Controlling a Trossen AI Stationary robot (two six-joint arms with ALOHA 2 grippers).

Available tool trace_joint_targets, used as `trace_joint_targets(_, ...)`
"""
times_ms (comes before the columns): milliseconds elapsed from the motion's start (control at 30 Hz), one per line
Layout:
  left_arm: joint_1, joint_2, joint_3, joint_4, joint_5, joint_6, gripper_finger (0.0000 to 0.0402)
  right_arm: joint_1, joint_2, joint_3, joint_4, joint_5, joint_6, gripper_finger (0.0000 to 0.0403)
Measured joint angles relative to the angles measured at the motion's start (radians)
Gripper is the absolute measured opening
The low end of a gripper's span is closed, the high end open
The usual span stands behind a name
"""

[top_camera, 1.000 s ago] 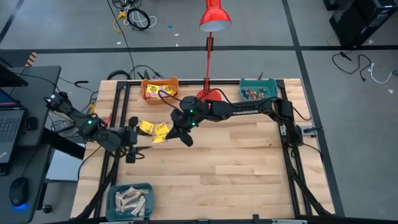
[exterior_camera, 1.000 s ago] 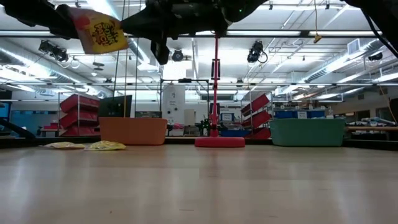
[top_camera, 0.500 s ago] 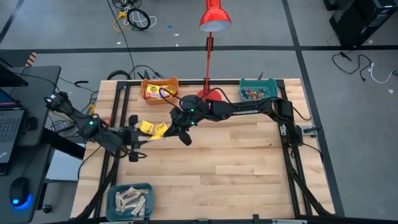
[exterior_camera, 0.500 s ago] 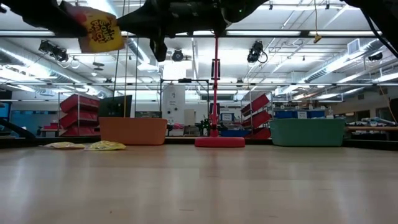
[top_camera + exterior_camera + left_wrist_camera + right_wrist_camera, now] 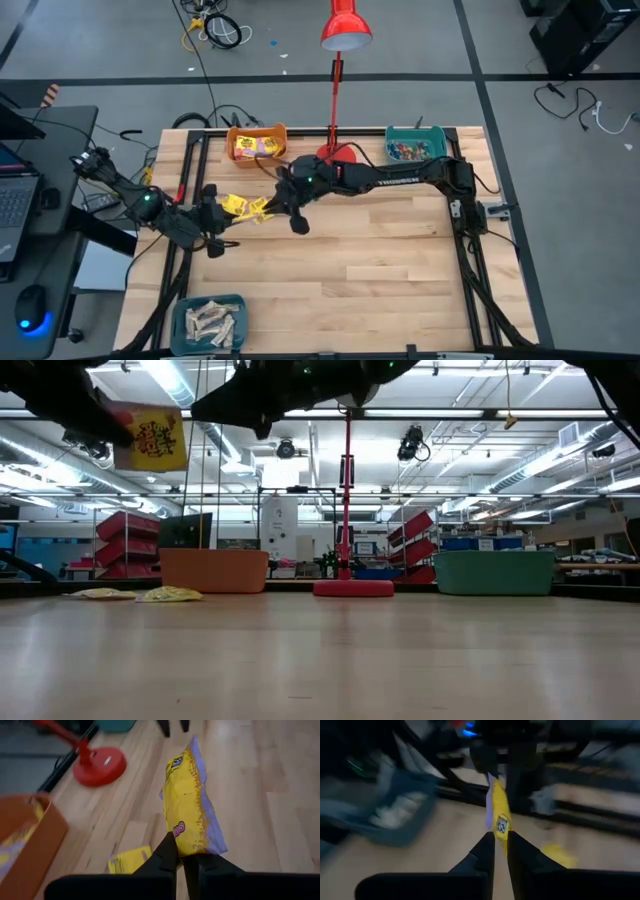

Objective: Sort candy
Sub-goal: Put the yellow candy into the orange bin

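Observation:
A yellow candy packet point(image 5: 190, 800) with dark print hangs in the air over the table's left half, square-on in the low view point(image 5: 150, 438). My left gripper point(image 5: 181, 847) is shut on its near end. My right gripper point(image 5: 501, 840) comes from the right point(image 5: 272, 207). Its fingers stand slightly apart on either side of the packet's other end. Two more yellow packets point(image 5: 170, 594) lie flat on the table below. The orange bin point(image 5: 255, 143) at the far left holds yellow packets. My left gripper pinches the packet's lower end point(image 5: 186, 851) between its two fingers, coming from the table's left and slanting down. The packet is lifted clear of the table and sticks out beyond the fingertips, along the fingers. My right gripper has the packet's other end point(image 5: 500, 827) between its fingers; I cannot tell whether they touch it.
A red lamp stands on its round base point(image 5: 335, 155) at the far middle. A teal bin point(image 5: 415, 148) with small coloured pieces sits at the far right. A blue bin point(image 5: 210, 322) of pale bars sits at the near left. Bare wood lies across the middle and right.
The packet has turned from tilted to hanging square in the low view. It has also sunk a little and shifted toward the table's left. My right gripper has rolled and barely shifted.

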Motion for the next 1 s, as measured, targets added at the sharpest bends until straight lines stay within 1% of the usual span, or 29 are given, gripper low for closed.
trace_joint_targets(100, 0.000, 0.001, 0.000, -0.040, -0.007, -0.093, 0.0011, 0.039, -0.012, 0.000, -0.036, 0.158, -0.200, 0.0039)
trace_joint_targets(167, 0.000, 0.002, 0.000, -0.037, -0.008, -0.111, 0.0011, 0.068, -0.014, 0.000, -0.040, 0.265, -0.325, 0.0039)
trace_joint_targets(267, 0.000, 0.013, 0.000, -0.036, -0.008, -0.113, 0.0011, 0.110, -0.014, 0.000, -0.039, 0.413, -0.462, 0.0042)
trace_joint_targets(333, 0.000, 0.026, 0.000, -0.036, -0.008, -0.120, 0.0011, 0.131, -0.014, 0.000, -0.018, 0.485, -0.494, 0.0050)
trace_joint_targets(433, 0.000, 0.054, 0.000, -0.014, -0.014, -0.121, 0.0011, 0.144, -0.015, 0.000, 0.015, 0.500, -0.481, 0.0071)
trace_joint_targets(600, 0.000, 0.110, 0.000, 0.079, -0.035, -0.033, 0.0010, 0.146, -0.009, 0.000, 0.021, 0.504, -0.425, 0.0118)
trace_joint_targets(667, 0.000, 0.125, 0.000, 0.090, -0.055, -0.023, 0.0010, 0.146, -0.009, 0.000, 0.017, 0.498, -0.409, 0.0137)
trace_joint_targets(833, 0.000, 0.131, 0.000, 0.062, -0.102, -0.058, 0.0010, 0.154, -0.009, 0.000, 0.013, 0.498, -0.410, 0.0173)
trace_joint_targets(1000, 0.000, 0.130, 0.000, 0.039, -0.141, -0.099, 0.0010, 0.162, -0.013, 0.000, 0.008, 0.533, -0.414, 0.0191)
